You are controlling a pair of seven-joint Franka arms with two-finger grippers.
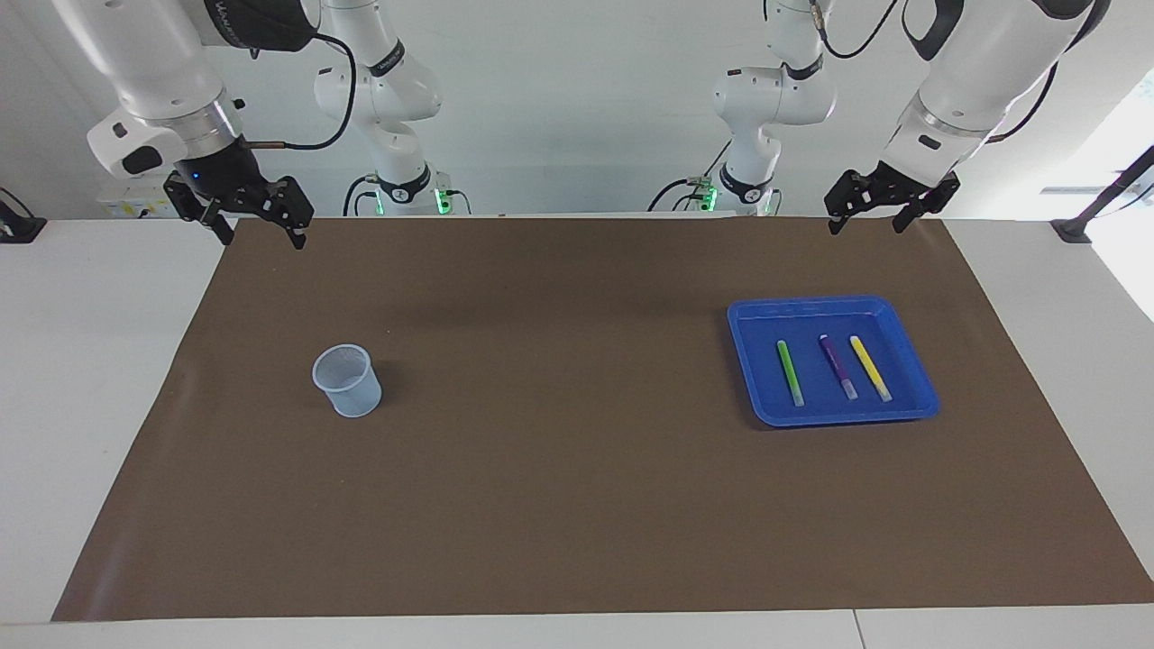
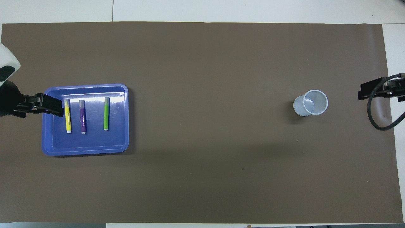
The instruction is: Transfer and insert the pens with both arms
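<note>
Presently, three pens, green (image 1: 790, 372), purple (image 1: 838, 366) and yellow (image 1: 870, 368), are found lying parallel in the blue tray (image 1: 748, 361), long axes running toward and away from the robots, pale ends farther. The left gripper (image 1: 890, 209) and right gripper (image 1: 259, 227) are held raised with fingers wide, nothing gripped. No writing can be read.

Mat (image 1: 577, 505) plain brown, on white table (image 1: 90, 361). Tray (image 1: 902, 315) bright blue. In it 3 pens: lime green (image 1: 790, 372), purple (image 1: 838, 366), yellow (image 1: 870, 368), each w/ pale whitish end. Cup (image 1: 347, 380) pale bluish, see-through. Arms white w/ silver wrist rings; grippers black: left (image 1: 865, 222), right (image 1: 261, 236).
</note>
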